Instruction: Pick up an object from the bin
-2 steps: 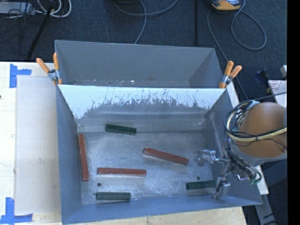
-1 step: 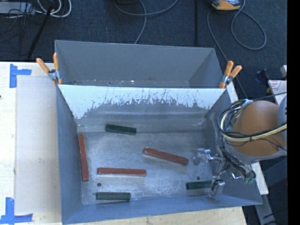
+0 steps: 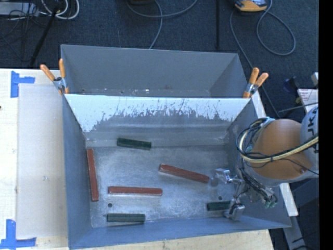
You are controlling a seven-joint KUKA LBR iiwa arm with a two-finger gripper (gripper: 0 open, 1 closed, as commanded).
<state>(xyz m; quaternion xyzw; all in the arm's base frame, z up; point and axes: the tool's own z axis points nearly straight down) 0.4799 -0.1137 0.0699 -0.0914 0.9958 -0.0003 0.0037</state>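
The gripper (image 3: 228,194) was seen low in the grey bin (image 3: 156,113), near the right corner at the bottom of the view. Its two fingers were spread apart, and nothing was held between them. A short dark green stick (image 3: 217,206) was laid flat on the bin floor just beside the gripper. Its right end was next to the lower finger (image 3: 234,211), but it could not be told if the two were touching. A tilted red-brown stick (image 3: 183,174) was laid close by, with its right end near the upper finger (image 3: 221,177). More sticks were spread out well apart to the left: a long red-brown stick (image 3: 135,191), a red-brown stick by the left wall (image 3: 92,174), a green stick at the bottom (image 3: 125,218) and a green stick at the back (image 3: 133,144).
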